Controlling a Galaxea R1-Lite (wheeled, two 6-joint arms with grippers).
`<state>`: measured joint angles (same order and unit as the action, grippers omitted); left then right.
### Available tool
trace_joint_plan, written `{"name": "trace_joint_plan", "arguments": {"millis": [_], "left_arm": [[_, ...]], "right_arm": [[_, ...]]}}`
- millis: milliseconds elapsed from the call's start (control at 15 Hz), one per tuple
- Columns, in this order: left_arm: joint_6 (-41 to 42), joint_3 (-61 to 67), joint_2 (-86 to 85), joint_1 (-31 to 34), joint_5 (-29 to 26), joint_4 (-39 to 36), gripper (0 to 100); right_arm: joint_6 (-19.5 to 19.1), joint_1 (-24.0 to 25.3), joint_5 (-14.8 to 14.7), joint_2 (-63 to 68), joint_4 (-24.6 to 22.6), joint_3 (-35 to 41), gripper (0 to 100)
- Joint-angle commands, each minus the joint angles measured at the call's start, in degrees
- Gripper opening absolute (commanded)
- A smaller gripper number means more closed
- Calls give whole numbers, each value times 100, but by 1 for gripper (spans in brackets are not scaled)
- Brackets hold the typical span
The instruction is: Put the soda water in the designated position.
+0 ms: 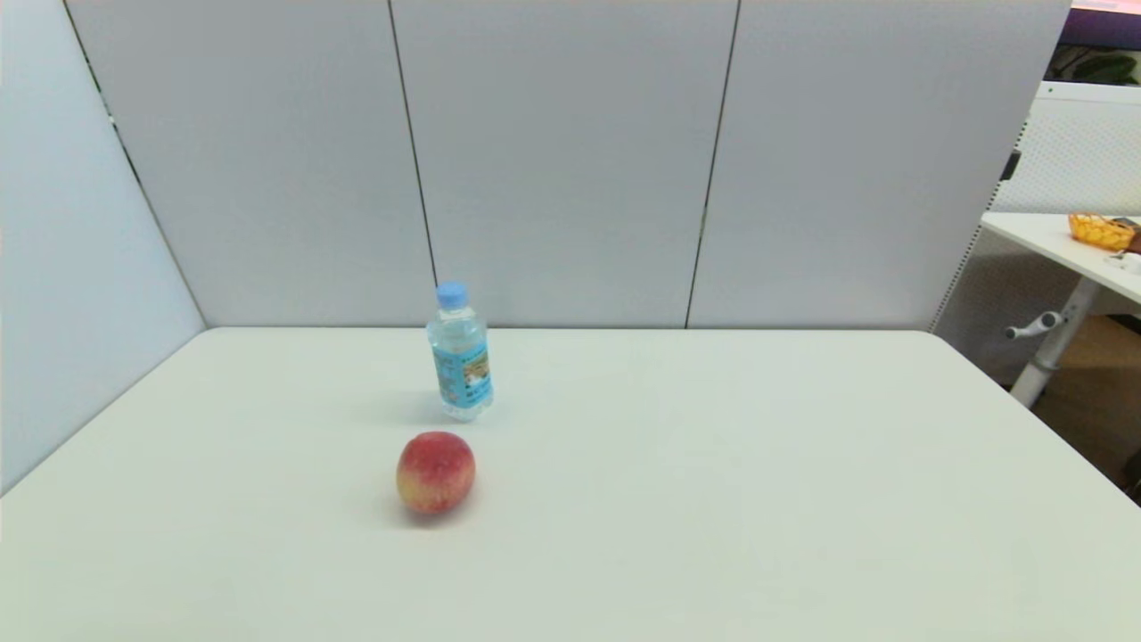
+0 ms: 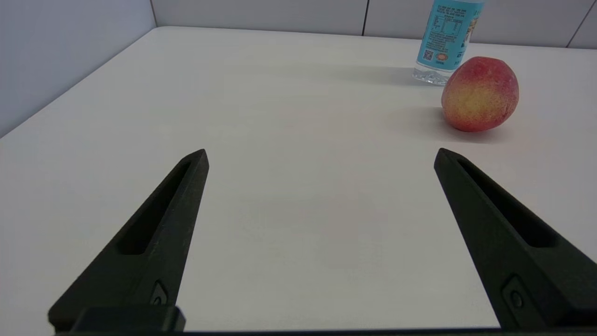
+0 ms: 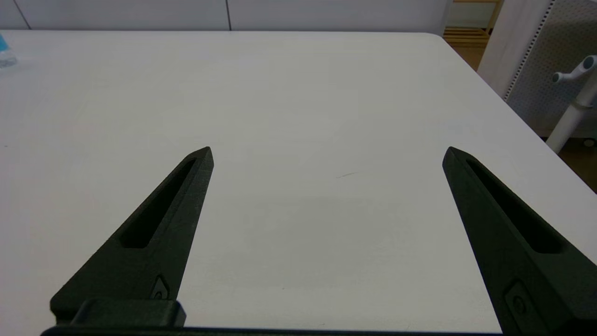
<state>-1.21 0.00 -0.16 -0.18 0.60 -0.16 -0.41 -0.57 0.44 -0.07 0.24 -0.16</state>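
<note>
The bottle point(image 1: 460, 353) stands upright on the white table point(image 1: 713, 464), just behind the peach point(image 1: 435, 472) and a little apart from it. It is clear plastic, ribbed at the base, with a light blue cap and a blue printed label. The peach is round and matte, red fading to yellow.

The left gripper point(image 2: 321, 158) hangs low over bare table, fingers spread wide and holding nothing; peach and bottle lie ahead of it, off toward one finger.

The right gripper point(image 3: 327, 156) is likewise wide open and empty, well apart from the bottle, whose base only just shows at the edge of its view.
</note>
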Motion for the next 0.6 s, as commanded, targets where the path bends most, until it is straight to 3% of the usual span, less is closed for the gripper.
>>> {"name": "trace_joint_plan", "arguments": {"millis": [67,600], "left_arm": [[-2,0,16,1,2,-2,100],[-2,0,16,1,2,-2,100]], "right_arm": [[-2,5,0,-1,2,-2,100],[-11,5,-53,-1,2,-2,100]]}}
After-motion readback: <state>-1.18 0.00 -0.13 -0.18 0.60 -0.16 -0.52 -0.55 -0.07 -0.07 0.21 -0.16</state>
